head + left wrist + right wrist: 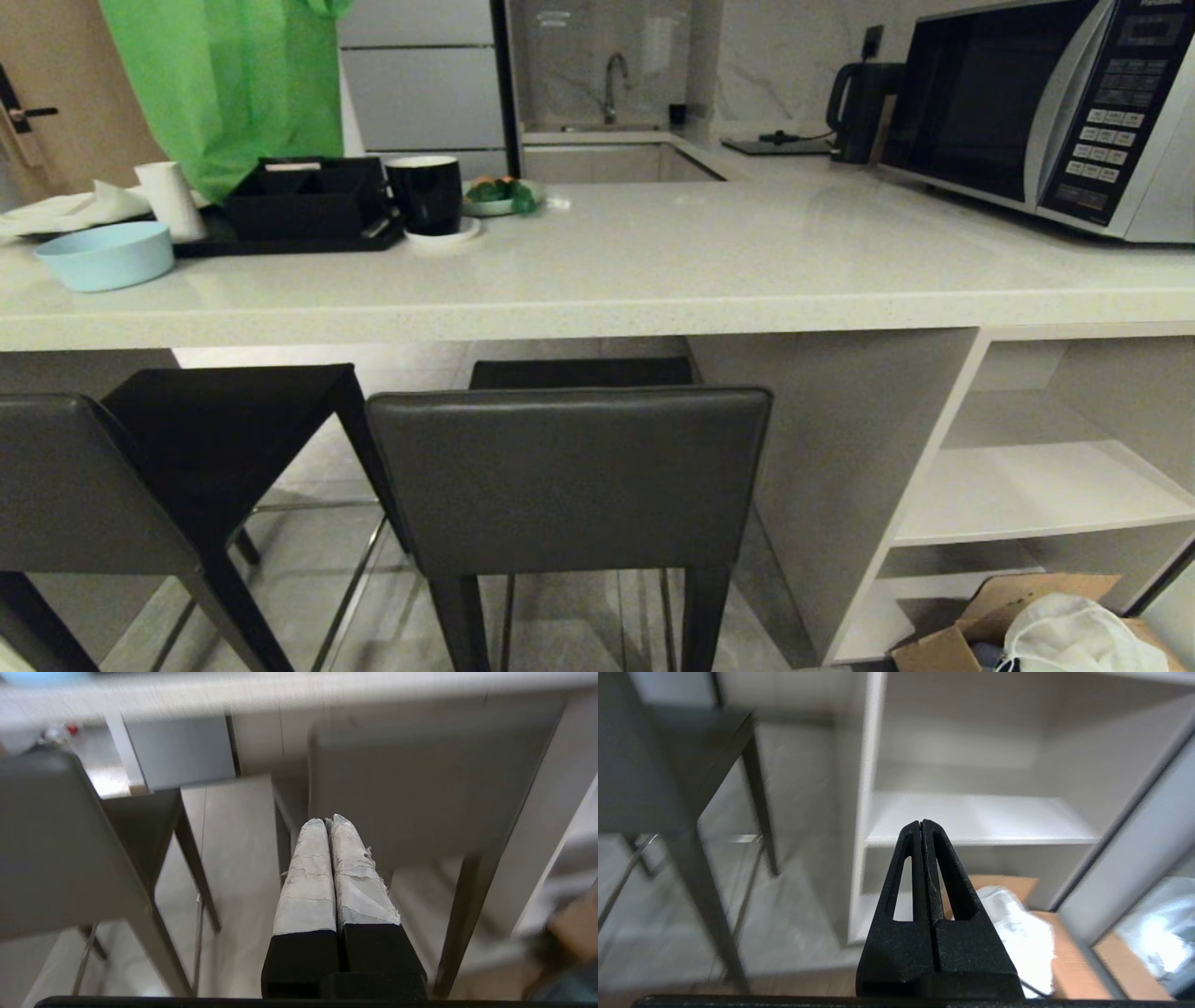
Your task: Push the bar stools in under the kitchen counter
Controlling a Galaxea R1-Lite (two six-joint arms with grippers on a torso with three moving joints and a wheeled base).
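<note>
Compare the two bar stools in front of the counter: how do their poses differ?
The middle stool faces the counter squarely, seat partly under its edge; the left stool is turned at an angle, seat corner pointing under the counter. The middle stool's backrest shows whole; the left is cut off. Both share dark backrests and legs.

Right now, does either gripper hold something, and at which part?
Nothing is held. The left gripper and the right gripper are both shut and empty.

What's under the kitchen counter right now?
Under the kitchen counter: the seats of both bar stools, backrests sticking out; white shelves at the right end. The floor further back is partly visible.
</note>
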